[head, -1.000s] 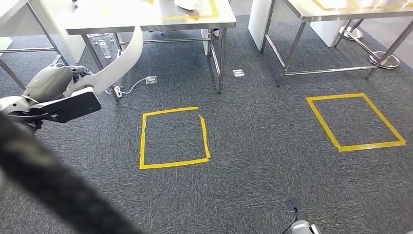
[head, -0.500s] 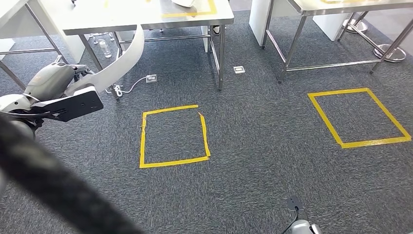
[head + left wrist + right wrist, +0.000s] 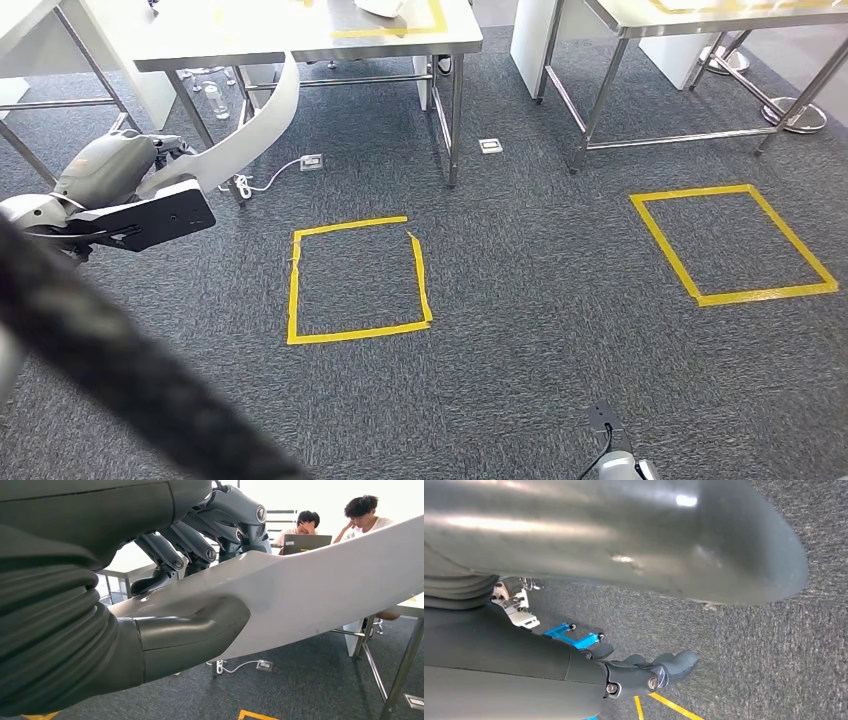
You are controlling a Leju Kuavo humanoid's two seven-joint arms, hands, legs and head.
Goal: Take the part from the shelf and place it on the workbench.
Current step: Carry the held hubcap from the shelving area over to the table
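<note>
In the head view the long white curved part (image 3: pixel 255 125) arches up from my left hand (image 3: pixel 115 175) at the left, its far end close to the front edge of the steel workbench (image 3: pixel 250 40). The left wrist view shows that hand (image 3: pixel 150 605) close up. Its thumb (image 3: pixel 195 625) lies under the white part (image 3: pixel 320 585) and its dark fingers (image 3: pixel 200 545) curl over the top. My right hand (image 3: pixel 644 672) hangs over the carpet with its fingers loosely stretched and nothing in them.
A yellow tape frame (image 3: pixel 400 32) and a white piece (image 3: pixel 382 8) are on the workbench. A second steel table (image 3: pixel 620 15) stands at the back right. Two yellow tape squares (image 3: pixel 357 280) (image 3: pixel 735 245) mark the carpet. A floor socket and cable (image 3: pixel 311 162) lie by the bench leg. Two people (image 3: pixel 360 515) sit behind a laptop.
The whole picture has shifted a little, so the camera has moved. My left hand keeps hold of the white part and sits at about the same place in the view.
</note>
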